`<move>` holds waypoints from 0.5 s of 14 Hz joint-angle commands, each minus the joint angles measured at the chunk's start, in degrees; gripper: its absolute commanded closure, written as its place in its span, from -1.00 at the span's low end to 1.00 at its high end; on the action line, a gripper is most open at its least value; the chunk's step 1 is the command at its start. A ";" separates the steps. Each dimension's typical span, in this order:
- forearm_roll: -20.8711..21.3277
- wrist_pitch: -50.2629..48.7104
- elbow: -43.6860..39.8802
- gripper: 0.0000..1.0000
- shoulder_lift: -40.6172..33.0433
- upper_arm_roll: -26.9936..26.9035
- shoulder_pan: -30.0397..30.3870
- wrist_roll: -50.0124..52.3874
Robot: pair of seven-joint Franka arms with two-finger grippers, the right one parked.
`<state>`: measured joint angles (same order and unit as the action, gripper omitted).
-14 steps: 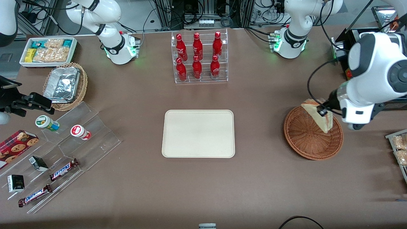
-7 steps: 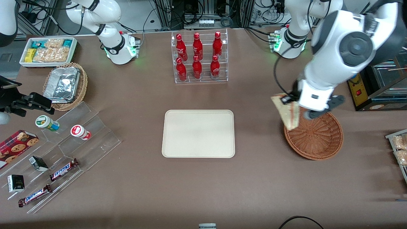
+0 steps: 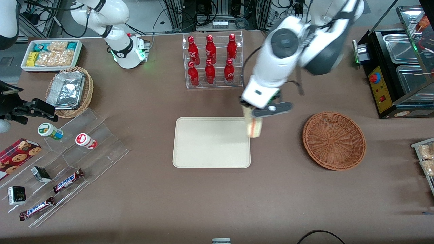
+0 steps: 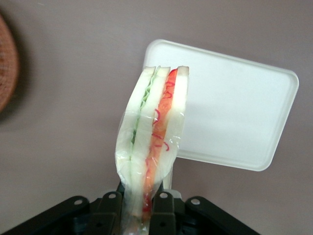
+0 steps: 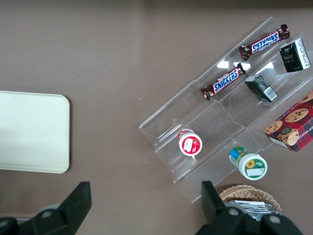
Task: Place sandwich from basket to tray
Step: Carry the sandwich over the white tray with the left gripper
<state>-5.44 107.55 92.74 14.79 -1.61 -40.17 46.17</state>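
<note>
My left gripper (image 3: 253, 115) is shut on the sandwich (image 3: 255, 127), a plastic-wrapped wedge with green and red-orange filling. It hangs in the air over the edge of the cream tray (image 3: 203, 145) that faces the brown wicker basket (image 3: 334, 140). The basket holds nothing. In the left wrist view the black fingers (image 4: 164, 203) of the gripper (image 4: 138, 201) squeeze the narrow end of the sandwich (image 4: 154, 132). There the tray (image 4: 234, 112) lies below it and a sliver of the basket (image 4: 5, 63) shows. The parked arm's wrist view shows one end of the tray (image 5: 29, 132).
A clear rack of red bottles (image 3: 213, 61) stands farther from the front camera than the tray. Toward the parked arm's end are a stepped acrylic shelf with snacks (image 3: 67, 162), a tan basket of foil trays (image 3: 69, 91) and a white snack bin (image 3: 51, 54). A black machine (image 3: 396, 67) stands at the working arm's end.
The left arm has carried the sandwich from above the brown basket across the bare table to the tray's edge. The basket is left with nothing in it.
</note>
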 commanded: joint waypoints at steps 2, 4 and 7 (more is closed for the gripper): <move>1.13 4.05 -1.95 0.57 8.48 -1.21 -5.96 -0.29; 2.80 6.34 -1.69 0.57 11.22 -1.12 -6.23 -0.12; 2.98 9.33 -1.77 0.57 14.47 -1.12 -6.49 0.06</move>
<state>-3.43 115.89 92.68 27.39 -1.91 -45.94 46.13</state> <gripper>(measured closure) 0.784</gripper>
